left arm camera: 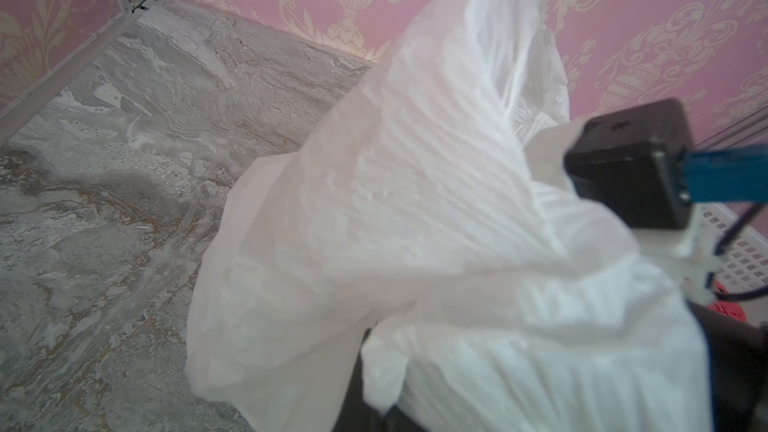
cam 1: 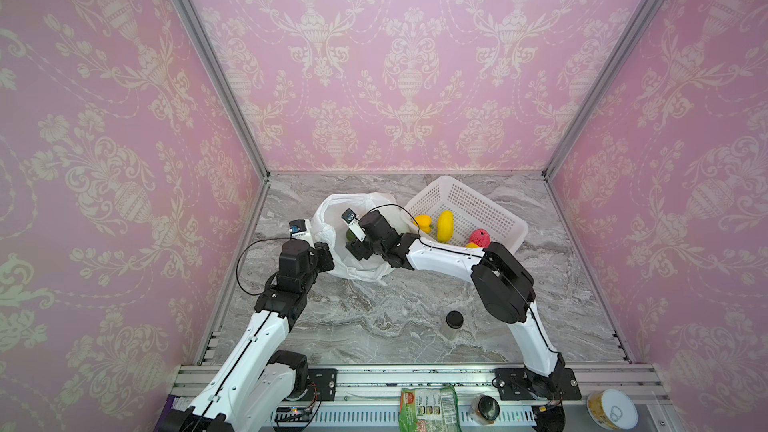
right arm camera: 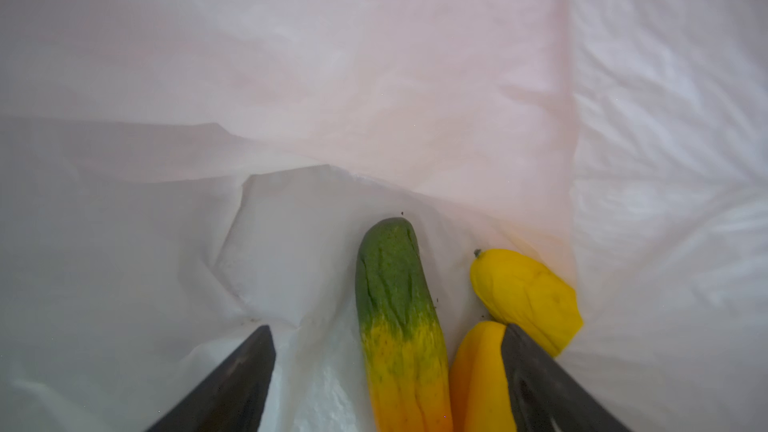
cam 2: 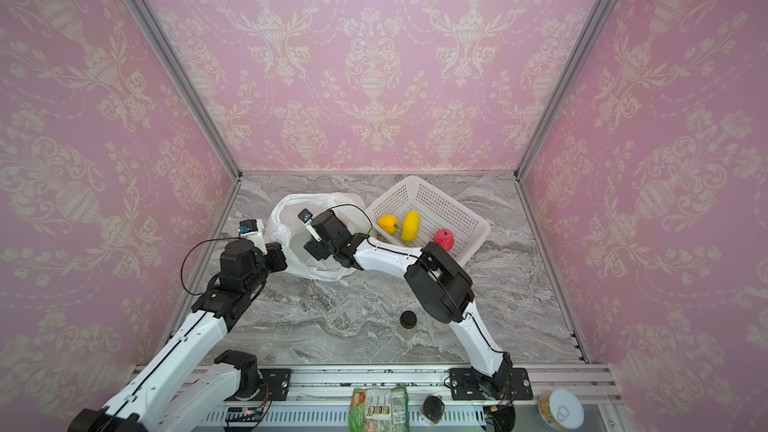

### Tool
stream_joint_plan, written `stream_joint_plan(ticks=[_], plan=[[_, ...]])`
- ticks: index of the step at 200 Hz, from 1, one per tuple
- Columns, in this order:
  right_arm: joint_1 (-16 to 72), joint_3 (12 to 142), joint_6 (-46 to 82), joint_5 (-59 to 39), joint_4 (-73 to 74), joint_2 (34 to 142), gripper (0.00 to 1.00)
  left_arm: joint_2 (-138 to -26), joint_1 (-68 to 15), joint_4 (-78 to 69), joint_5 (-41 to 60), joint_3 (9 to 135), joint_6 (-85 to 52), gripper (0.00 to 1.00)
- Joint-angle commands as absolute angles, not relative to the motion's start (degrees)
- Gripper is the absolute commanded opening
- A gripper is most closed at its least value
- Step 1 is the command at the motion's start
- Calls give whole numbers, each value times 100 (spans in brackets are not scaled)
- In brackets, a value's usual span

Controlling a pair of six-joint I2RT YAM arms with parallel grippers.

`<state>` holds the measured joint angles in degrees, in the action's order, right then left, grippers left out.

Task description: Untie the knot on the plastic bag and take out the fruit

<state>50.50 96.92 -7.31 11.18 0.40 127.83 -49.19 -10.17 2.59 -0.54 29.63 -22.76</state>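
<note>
- Right wrist view looks inside the plastic bag (right arm camera: 374, 76). 3 pieces lie on its floor: a green-to-orange striped piece (right arm camera: 395, 305), an orange piece (right arm camera: 478, 376) touching it, and a yellow piece (right arm camera: 528, 297) just beside them against the bag wall.
- No knot shows anywhere and the bag's mouth gapes wide in both top views. Untying looks done and emptying partway, with at least these 3 pieces left.
- The bag's film is thin, translucent and creased. It sits slumped on the marble tabletop (cam 1: 374, 317) toward the rear, just beside the basket.
- Right gripper (right arm camera: 386, 328) is down inside the bag with its jaws spread and the striped piece between them. Nothing is gripped yet.
- Left gripper (cam 1: 328, 252) has its jaws pressed together on the bag's near-left rim, holding it up. In the left wrist view the film drapes over it.
- White perforated basket (cam 1: 457, 201) holds a yellow pepper (cam 1: 424, 223), a long yellow fruit (cam 1: 445, 226) and a pink-red round fruit (cam 1: 481, 238). A 4th, orange bit peeks from behind the right arm.
- A black-lidded jar (cam 1: 454, 322) stands well apart, toward the front.
</note>
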Motion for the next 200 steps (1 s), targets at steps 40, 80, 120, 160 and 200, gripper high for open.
stream_joint_plan(ticks=[40,80,120,160,200], plan=[[4884,10746,-610,1196,-1326,13554,92,-4944,-978,227,-10,2927,-2224,0],[4841,11452,-598,1075,-2131,13932,88,-5002,-976,220,26,2933,-2224,0],[4844,11691,-654,757,-2539,14057,85,-4913,-976,237,-11,2891,-2241,0],[4851,11728,-544,474,-2581,14031,63,-4885,-977,246,0,2900,-2241,0],[4973,11714,-582,8,-2093,13813,35,-4983,-976,210,30,2897,-2241,0]])
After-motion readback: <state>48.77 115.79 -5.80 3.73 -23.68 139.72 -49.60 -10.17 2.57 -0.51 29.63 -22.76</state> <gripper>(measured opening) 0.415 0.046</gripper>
